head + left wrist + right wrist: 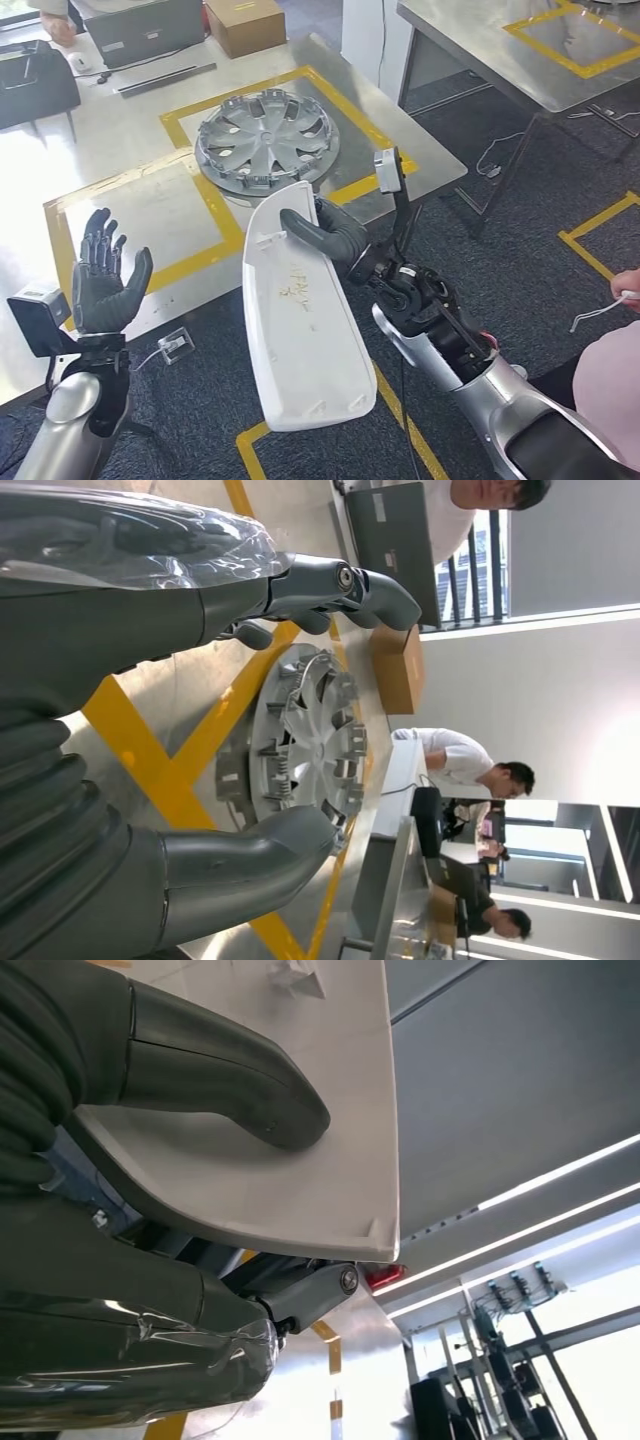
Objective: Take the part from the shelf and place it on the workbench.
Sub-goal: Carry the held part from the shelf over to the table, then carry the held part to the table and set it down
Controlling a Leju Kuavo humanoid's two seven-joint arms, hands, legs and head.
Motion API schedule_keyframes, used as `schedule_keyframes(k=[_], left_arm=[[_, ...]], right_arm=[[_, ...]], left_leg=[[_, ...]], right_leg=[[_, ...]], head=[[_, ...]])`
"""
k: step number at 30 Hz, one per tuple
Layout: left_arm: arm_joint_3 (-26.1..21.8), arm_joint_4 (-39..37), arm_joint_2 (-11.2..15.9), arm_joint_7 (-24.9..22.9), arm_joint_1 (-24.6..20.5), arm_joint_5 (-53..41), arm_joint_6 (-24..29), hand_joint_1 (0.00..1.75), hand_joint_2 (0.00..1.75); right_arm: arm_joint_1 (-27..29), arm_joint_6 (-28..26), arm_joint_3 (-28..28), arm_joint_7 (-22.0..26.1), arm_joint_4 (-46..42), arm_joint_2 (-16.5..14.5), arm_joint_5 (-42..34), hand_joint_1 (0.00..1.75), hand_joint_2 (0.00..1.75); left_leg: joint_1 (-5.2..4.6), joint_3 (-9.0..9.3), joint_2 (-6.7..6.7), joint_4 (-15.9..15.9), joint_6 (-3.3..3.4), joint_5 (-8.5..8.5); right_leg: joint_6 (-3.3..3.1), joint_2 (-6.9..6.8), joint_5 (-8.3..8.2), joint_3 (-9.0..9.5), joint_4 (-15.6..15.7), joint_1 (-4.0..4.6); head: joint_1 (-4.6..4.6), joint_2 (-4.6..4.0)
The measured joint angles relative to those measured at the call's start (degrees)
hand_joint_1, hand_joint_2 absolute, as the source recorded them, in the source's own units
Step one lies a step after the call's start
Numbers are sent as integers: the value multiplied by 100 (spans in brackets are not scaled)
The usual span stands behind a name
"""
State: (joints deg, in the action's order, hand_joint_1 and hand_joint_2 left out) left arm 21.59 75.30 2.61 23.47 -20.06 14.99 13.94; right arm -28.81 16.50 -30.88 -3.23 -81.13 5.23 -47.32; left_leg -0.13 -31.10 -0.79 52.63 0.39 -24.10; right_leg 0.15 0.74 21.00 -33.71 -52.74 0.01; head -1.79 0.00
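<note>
Carry step: right hand (332, 235) clamps the white part (302, 320) off the workbench's (143, 215) front edge, left hand (106, 275) spread and empty; next, I judge, lower it onto bare bench beside the hubcap (264, 135).

Silver wheel cover (266, 138) inside yellow tape square (198, 103); cardboard box (245, 25) and laptop (143, 28) behind; second steel table (483, 45) beside.

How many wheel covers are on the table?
1. The grey wheel cover lies flat on the workbench inside the yellow tape square, just beyond the white part that the right hand holds.
</note>
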Motion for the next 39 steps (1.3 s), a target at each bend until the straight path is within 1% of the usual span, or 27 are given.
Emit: schedule_keyframes(k=[4, 6, 7, 8, 10, 11, 12, 13, 15, 16, 17, 18, 20, 22, 23, 25, 26, 27, 28, 29, 30, 31, 32, 33, 36, 38, 39], left_arm=[[0, 1, 2, 2, -3, -1, 0, 0, 175], [0, 2, -4, 4, -11, -4, 0, 0, 175], [0, 2, -8, 6, -19, -6, 1, 0, 175], [0, 1, -11, 8, -24, -8, 1, 0, 175], [0, -4, -16, 9, -21, -9, -3, 0, 175], [0, -9, -19, 9, -11, -9, -5, 0, 175], [0, -15, -22, 10, -2, -9, -8, 0, 175], [0, -20, -23, 13, 4, -9, -9, 0, 175], [0, -23, -27, 21, 4, -9, -9, 0, 175], [0, -24, -29, 26, -4, -10, -7, 0, 175], [0, -23, -31, 32, -10, -12, -4, 0, 175], [1, -24, -32, 34, -13, -15, 1, 0, 175], [2, -24, -32, 35, -2, -22, 16, 0, 175], [2, -24, -32, 28, 2, -30, 27, 0, 175], [2, -24, -31, 25, -6, -34, 28, 0, 175], [2, -24, -33, 21, -9, -42, 28, 0, 175], [2, -25, -34, 20, 2, -43, 28, 0, 175], [2, -25, -34, 19, 15, -44, 28, 0, 175], [2, -26, -33, 18, 22, -44, 28, 0, 175], [2, -26, -32, 18, 22, -44, 28, 0, 175], [2, -26, -31, 18, 16, -44, 28, 0, 175], [2, -25, -31, 18, 5, -44, 28, 0, 175], [2, -25, -32, 17, -7, -44, 28, 0, 175], [2, -24, -33, 16, -15, -48, 28, 0, 175], [2, -24, -35, 16, -18, -56, 26, 0, 175], [2, -24, -38, 17, -24, -56, 26, 0, 175], [2, -24, -42, 17, -25, -56, 26, 0, 175]], right_arm=[[-6, 1, 0, 1, -1, -1, 0, 175, 175], [-13, 5, 3, 5, -6, 0, 4, 175, 175], [-20, 9, 4, 9, -8, 1, 6, 175, 175], [-24, 13, 6, 14, -10, 1, 9, 175, 175], [-16, 19, 5, 19, -5, 1, 11, 175, 175], [-3, 21, 4, 20, -2, 1, 12, 175, 175], [8, 23, 3, 20, 3, 1, 13, 175, 175], [15, 25, 4, 20, 5, 1, 13, 175, 175], [15, 27, 6, 19, 8, 2, 13, 175, 175], [12, 27, 5, 17, 9, 2, 13, 175, 175], [11, 27, 2, 15, 9, 2, 13, 175, 175], [13, 26, -1, 13, 10, 3, 13, 175, 175], [14, 19, -1, 6, 9, 4, 13, 175, 175], [7, 15, 2, 2, 3, 6, 13, 175, 175], [1, 15, 2, 1, -1, 5, 13, 175, 175], [2, 15, -2, -1, -1, 5, 13, 175, 175], [6, 15, -4, -2, -1, 5, 13, 175, 175], [8, 15, -6, -3, 0, 5, 13, 175, 175], [9, 15, -7, -3, 0, 5, 13, 175, 175], [8, 15, -7, -3, 0, 5, 13, 175, 175], [7, 15, -7, -2, 0, 5, 13, 175, 175], [5, 15, -7, -2, 0, 5, 13, 175, 175], [3, 16, -5, -1, 0, 5, 13, 175, 175], [3, 16, -5, 1, 0, 5, 13, 175, 175], [0, 19, -2, 11, 1, 6, 13, 175, 175], [-9, 22, 4, 22, 2, 7, 13, 175, 175], [-10, 24, 7, 26, 4, 8, 13, 175, 175]], left_leg=[[-37, -13, -2, 41, 78, -25], [11, 49, 10, -47, 106, 13], [37, 88, 16, -94, 120, 32], [63, 123, 22, -132, 130, 45], [67, 142, 19, -136, 137, 39], [73, 147, 10, -131, 130, 30], [85, 155, -6, -121, 113, 14], [104, 169, -28, -103, 85, -9], [154, 200, -73, -34, 3, -92], [161, 191, -94, 22, -42, -136], [163, 159, -116, 70, -84, -164], [162, 120, -135, 107, -120, -176], [171, 69, -157, 131, -181, -180], [181, 1, -79, 307, -233, -281], [178, -136, -29, 580, -250, -401], [169, -624, 34, 1428, -257, -699], [167, -875, 35, 1808, -251, -790], [165, -1041, 35, 2005, -235, -779], [160, -1081, 36, 1955, -208, -650], [148, -999, 42, 1677, -168, -433], [125, -822, 68, 1240, -114, -176], [86, -633, 124, 805, -60, 9], [49, -493, 174, 481, -21, 121], [16, -416, 211, 295, 4, 161], [5, -389, 171, 207, 43, 162], [36, -354, 132, 164, 95, 182], [44, -343, 115, 154, 114, 185]], right_leg=[[65, -4, -7, 15, 15, -18], [96, -11, 38, -7, -25, -6], [117, -15, 130, -68, -166, -4], [140, -20, 279, -193, -446, -9], [191, -25, 637, -572, -1284, -46], [220, -26, 739, -745, -1631, -73], [251, -28, 726, -822, -1767, -101], [283, -30, 599, -780, -1656, -129], [363, -4, 198, -423, -903, -188], [388, 35, 88, -224, -535, -207], [382, 70, 57, -98, -304, -212], [356, 99, 102, -46, -221, -203], [244, 89, 151, -49, -236, -179], [154, 54, 177, -17, -234, -179], [116, 29, 189, 7, -225, -180], [68, -23, 213, 31, -220, -161], [53, -46, 223, 37, -220, -146], [40, -65, 232, 43, -221, -131], [31, -82, 240, 55, -221, -116], [24, -98, 250, 73, -220, -100], [22, -112, 260, 91, -218, -89], [30, -125, 273, 104, -220, -70], [43, -137, 283, 108, -220, -57], [63, -152, 293, 108, -219, -50], [141, -205, 328, 106, -216, -53], [194, -172, 525, -16, -496, -61], [214, -139, 706, -169, -834, -68]], head=[[19, 0], [19, 0], [5, 0], [-19, 0], [-66, 0], [-78, 0], [-86, 0], [-93, 0], [-118, 0], [-137, 0], [-148, 0], [-142, 0], [-123, 0], [-78, 0], [-37, 0], [42, 0], [61, 0], [68, 0], [73, 0], [76, 0], [79, 0], [81, 0], [81, 0], [76, 0], [54, 0], [26, 0], [-3, 0]])
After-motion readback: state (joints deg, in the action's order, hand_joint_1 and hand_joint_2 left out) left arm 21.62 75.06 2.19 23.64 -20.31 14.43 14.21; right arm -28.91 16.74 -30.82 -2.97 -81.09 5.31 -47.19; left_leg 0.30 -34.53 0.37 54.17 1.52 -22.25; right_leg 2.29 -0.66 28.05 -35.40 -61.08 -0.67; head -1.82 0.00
